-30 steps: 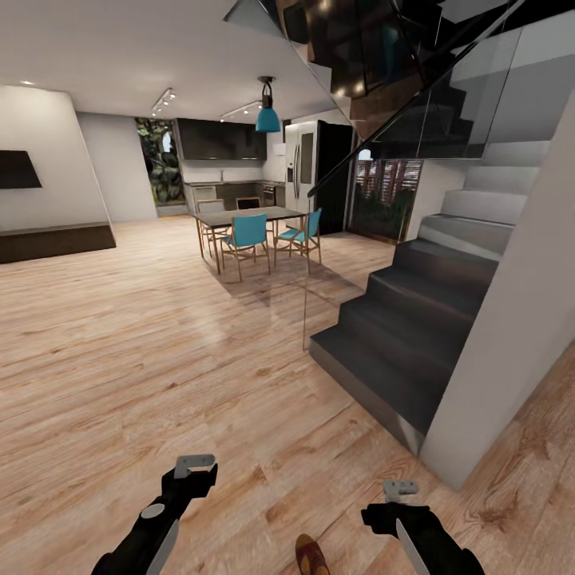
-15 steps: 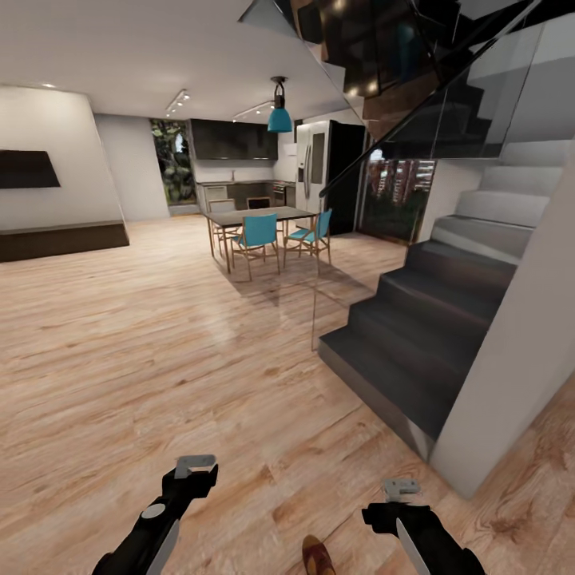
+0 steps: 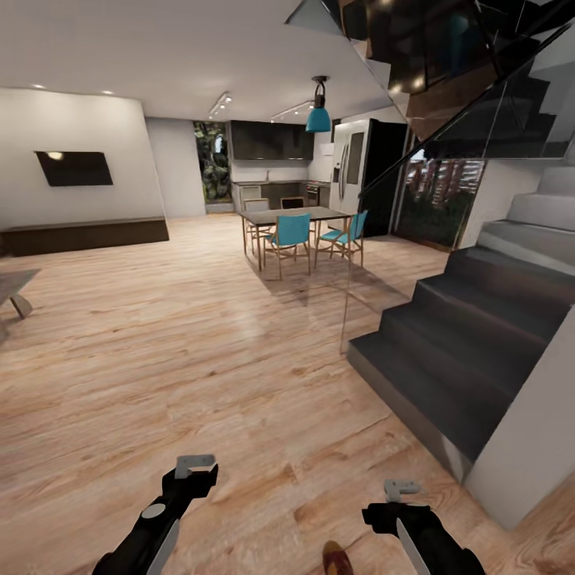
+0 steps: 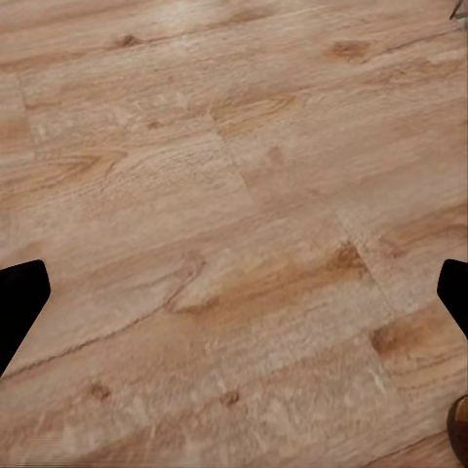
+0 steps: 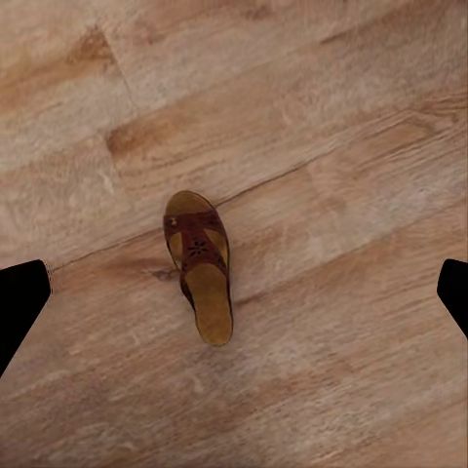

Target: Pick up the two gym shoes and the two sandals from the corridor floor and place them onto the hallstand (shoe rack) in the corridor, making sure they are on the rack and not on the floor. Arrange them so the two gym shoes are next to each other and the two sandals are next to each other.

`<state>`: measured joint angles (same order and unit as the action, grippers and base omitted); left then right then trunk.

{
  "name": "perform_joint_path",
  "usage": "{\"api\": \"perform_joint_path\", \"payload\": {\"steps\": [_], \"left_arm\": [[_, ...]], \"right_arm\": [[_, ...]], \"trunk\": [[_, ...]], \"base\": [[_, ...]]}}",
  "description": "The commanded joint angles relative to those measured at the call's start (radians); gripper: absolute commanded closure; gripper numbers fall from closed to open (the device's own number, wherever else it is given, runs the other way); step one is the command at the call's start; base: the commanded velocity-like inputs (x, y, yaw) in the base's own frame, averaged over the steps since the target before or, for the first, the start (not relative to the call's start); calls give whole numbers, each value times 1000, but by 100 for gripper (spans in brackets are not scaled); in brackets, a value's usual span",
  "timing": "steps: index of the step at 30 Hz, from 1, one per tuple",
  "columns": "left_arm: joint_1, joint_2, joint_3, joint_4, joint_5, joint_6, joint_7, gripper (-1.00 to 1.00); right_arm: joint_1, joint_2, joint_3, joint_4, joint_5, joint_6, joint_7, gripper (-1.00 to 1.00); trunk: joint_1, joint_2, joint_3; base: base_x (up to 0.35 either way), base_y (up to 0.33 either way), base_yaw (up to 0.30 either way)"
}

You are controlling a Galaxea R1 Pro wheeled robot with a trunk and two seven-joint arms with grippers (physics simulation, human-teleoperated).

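One brown sandal (image 3: 337, 559) with a tan insole lies on the wood-grain corridor floor (image 3: 239, 383) at the bottom edge of the head view, between my two arms and nearer the right one. In the right wrist view that sandal (image 5: 200, 265) lies flat on the planks, below my right gripper (image 5: 234, 292), whose fingers stand wide apart and empty. My right gripper (image 3: 399, 485) and left gripper (image 3: 196, 461) both hover open above the floor. A brown sliver of the sandal (image 4: 458, 429) shows at the corner of the left wrist view. The gym shoes and the hallstand are out of view.
A dark staircase (image 3: 471, 343) with a glass balustrade (image 3: 479, 120) and a white wall (image 3: 535, 431) rise on the right. A dining table with teal chairs (image 3: 299, 228) stands far ahead. A low dark bench (image 3: 80, 235) lines the left wall.
The whole picture has shifted to the right, so the camera has turned left. The sandal now sits lower and further right in the head view. Both arms hold the same pose.
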<state>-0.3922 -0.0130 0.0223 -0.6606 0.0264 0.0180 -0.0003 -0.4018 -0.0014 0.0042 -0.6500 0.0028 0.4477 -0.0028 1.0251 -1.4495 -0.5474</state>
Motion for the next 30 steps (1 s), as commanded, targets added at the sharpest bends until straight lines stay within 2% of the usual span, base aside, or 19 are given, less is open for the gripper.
{"api": "perform_joint_path", "payload": {"steps": [1,10,19,30], "left_arm": [[0,-1,2,-1,3,2,-1,-100],[0,-2,-1,-1,3,1,0,-100],[0,-4,-2,0,3,0,0,-100],[0,-4,-1,1,3,0,-1,-100]], "right_arm": [[0,0,0,-2,0,6,0,-100],[0,0,0,-2,0,5,0,-100],[0,0,0,-2,0,5,0,-100],[0,0,0,-2,0,5,-2,-100]], "trunk": [[0,-1,-1],[0,-1,-1],[0,-1,-1],[0,-1,-2]], "base": [[0,0,104],[-8,-1,33],[-145,-45,1],[-11,-3,17]]}}
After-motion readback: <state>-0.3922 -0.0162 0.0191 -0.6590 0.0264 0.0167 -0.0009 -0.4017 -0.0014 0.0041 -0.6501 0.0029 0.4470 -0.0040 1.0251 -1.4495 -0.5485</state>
